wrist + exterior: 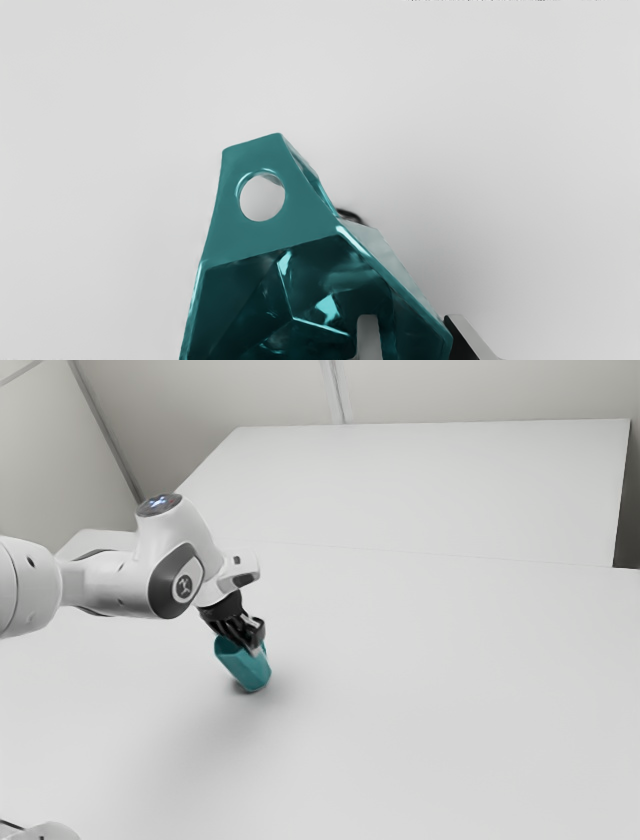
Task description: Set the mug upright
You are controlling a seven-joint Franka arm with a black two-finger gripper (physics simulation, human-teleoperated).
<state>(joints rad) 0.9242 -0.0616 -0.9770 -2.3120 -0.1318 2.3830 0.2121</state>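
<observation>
We judge righting in hand: the teal, faceted mug [243,668] leans at the exterior view's eight o'clock, mouth toward eleven, our black metal gripper [251,645] at its rim, whether clamped we cannot tell; next, with grip sure, level its base.

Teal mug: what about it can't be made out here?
- Exterior view: part of the mug's rim, hidden by the gripper.
- Exterior view: whether its lower end touches the table; too small.
- Wrist view: the rest of its opening, cut off by the bottom edge.
</observation>
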